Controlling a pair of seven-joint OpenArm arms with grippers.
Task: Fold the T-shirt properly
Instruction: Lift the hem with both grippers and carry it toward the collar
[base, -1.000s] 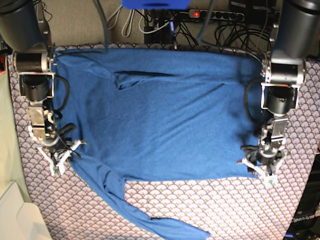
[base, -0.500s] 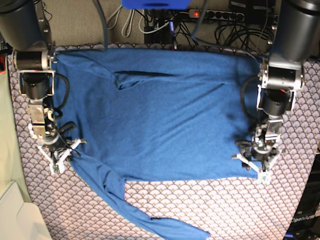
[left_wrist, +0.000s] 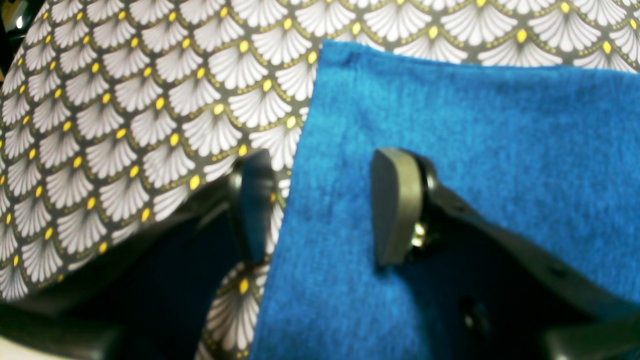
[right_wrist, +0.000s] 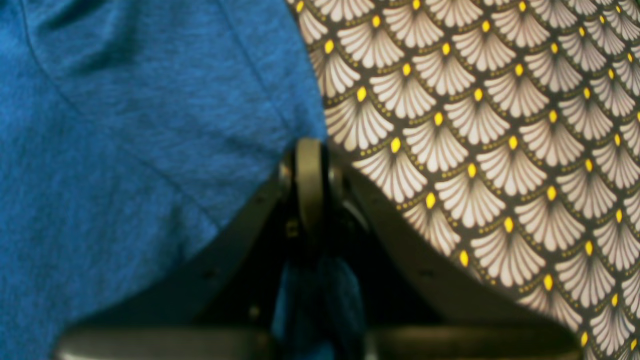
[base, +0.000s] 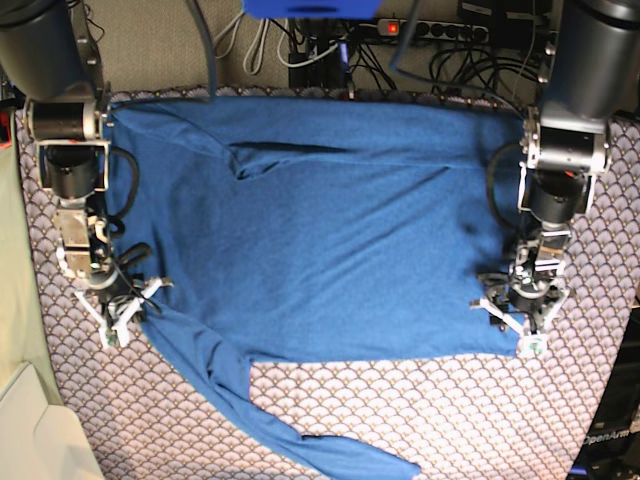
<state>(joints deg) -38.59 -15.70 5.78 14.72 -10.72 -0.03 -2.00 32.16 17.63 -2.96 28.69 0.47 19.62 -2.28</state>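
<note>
Two arms bracket the T-shirt (base: 320, 230) spread across our tabletop (base: 450, 420): right gripper (right_wrist: 310, 165) jaws pinched on its edge, left gripper (left_wrist: 320, 205) jaws spread astride the opposite hem (poised, we judge, for a fold).

A scallop-patterned tablecloth (base: 420, 420), grey-white fans with yellow dots on a dark ground, covers the table. Along the top of the frame, a power strip (base: 440, 28) with a lit red switch lies among tangled cables (base: 300, 45). A pale panel (base: 30, 430) fills the lower left corner.
</note>
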